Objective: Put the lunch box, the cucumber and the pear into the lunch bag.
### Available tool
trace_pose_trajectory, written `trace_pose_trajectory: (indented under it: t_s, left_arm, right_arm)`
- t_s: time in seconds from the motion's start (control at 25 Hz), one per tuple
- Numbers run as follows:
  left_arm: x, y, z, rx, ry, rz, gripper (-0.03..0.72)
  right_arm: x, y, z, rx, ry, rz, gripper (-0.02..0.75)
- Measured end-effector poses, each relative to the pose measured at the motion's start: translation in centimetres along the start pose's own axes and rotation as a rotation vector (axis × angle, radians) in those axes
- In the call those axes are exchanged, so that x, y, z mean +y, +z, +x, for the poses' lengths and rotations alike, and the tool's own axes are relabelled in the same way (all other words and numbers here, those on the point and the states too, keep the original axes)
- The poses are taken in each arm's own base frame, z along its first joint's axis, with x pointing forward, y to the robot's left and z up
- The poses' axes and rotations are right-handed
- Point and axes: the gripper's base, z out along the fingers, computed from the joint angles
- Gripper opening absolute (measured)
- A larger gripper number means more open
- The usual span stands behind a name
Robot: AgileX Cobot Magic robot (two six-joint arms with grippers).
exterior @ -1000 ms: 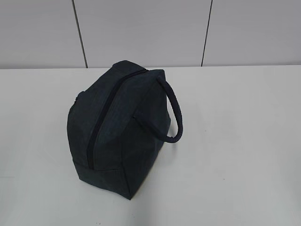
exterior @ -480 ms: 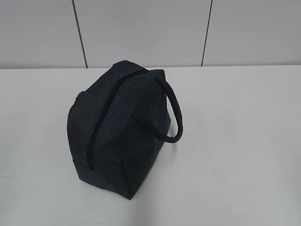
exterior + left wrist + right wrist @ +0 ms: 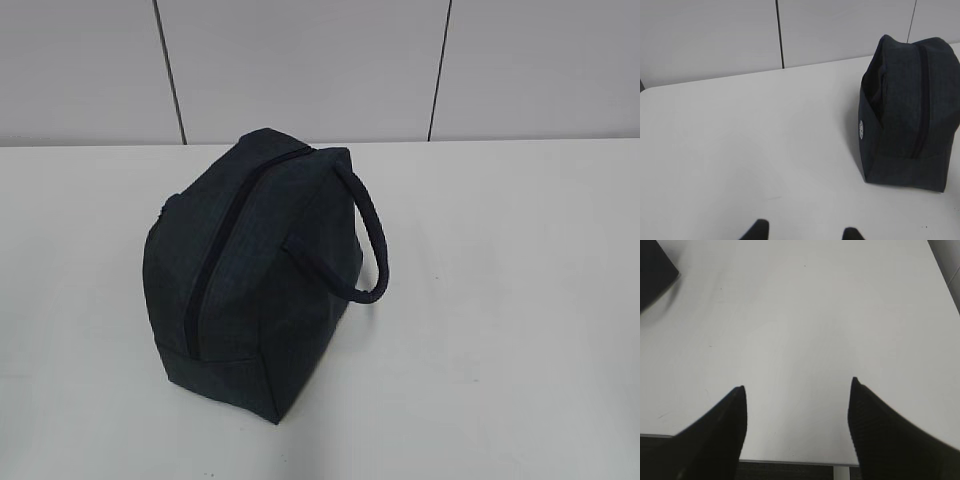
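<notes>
The dark navy lunch bag stands on the white table with its top zipper shut and its loop handle hanging off the right side. The left wrist view has the lunch bag at the right. My left gripper hangs open over bare table, well left of it, empty. My right gripper is open and empty near the table's front edge; only a corner of the lunch bag reaches the top left of its view. Lunch box, cucumber and pear are out of view. Neither gripper appears in the exterior view.
The white table runs back to a pale panelled wall. Its front edge lies just below my right gripper, with dark floor beyond.
</notes>
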Motion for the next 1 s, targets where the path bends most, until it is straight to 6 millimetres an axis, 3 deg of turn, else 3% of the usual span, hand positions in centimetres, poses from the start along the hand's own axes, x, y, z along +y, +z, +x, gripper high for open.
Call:
trace_pose_trajectory:
  t_s: [1.0]
  left_arm:
    - [0.0, 0.0, 0.0, 0.0, 0.0, 0.0, 0.276]
  right_arm:
    - [0.0, 0.0, -0.01, -0.001, 0.002, 0.0, 0.497]
